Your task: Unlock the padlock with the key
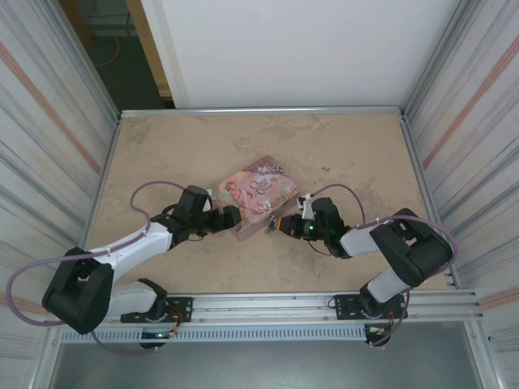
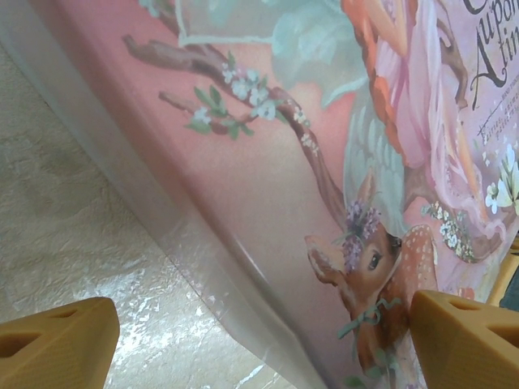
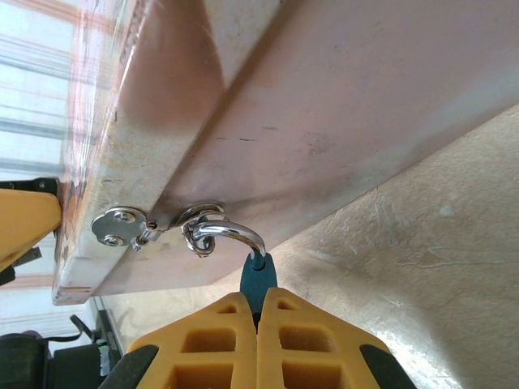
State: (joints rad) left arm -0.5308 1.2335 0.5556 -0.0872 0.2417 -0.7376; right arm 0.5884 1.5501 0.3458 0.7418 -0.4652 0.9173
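The padlock (image 3: 259, 275) is a small dark teal body with a chrome shackle (image 3: 231, 233) hooked through the metal ring of a pink tin's hasp. My right gripper (image 3: 258, 298) is shut on the padlock's body, its yellow fingers pressed together around it. From above, this gripper (image 1: 284, 224) sits at the tin's near right edge, with the padlock (image 1: 268, 228) just showing. My left gripper (image 2: 259, 348) is open, its fingertips (image 2: 57, 344) far apart with the tin's near corner between them. The key is out of view.
The pink illustrated tin (image 1: 258, 193) lies mid-table between both grippers. Its side wall (image 3: 340, 121) rises close in front of the right gripper. Metal rails and corrugated walls (image 1: 49, 121) bound the beige table (image 1: 243, 138) on all sides.
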